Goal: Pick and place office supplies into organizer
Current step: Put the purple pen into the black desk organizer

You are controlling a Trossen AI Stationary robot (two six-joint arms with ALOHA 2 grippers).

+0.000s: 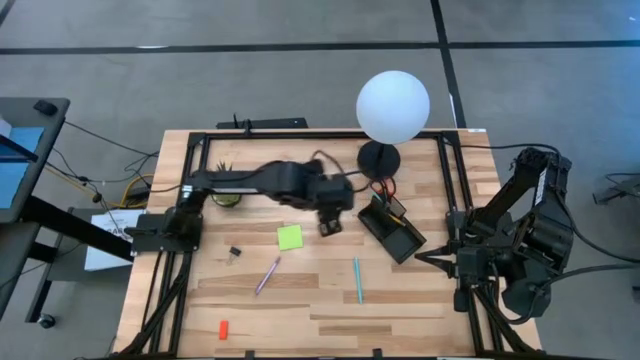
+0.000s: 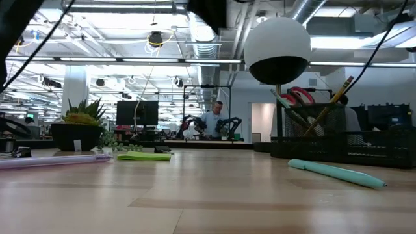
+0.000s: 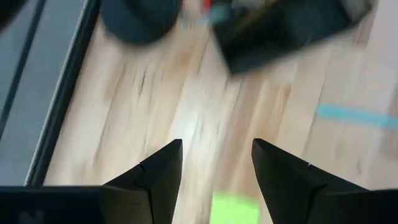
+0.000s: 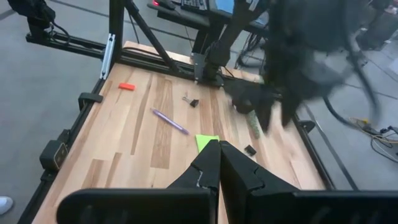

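The left hand [image 1: 329, 222], fingers spread and empty, hangs mid-frame between the sticky-note pad [image 1: 289, 237] and the organizer [image 1: 392, 230]. Judged step: reaching for the next item. The pad lies just left of it, with bare tabletop [image 1: 420, 300] around. The right hand [image 4: 217, 163], pressed together, waits at the right edge.

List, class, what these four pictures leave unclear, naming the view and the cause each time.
- Organizer contents: too small in the high view, blurred in the left wrist view; the low view shows only tops above its mesh wall.
- Black clip: too small in the high view to see its shape.
- Sticky-note pad: cut off by the left wrist picture's edge.
- Left hand: nothing shows between its open fingers.
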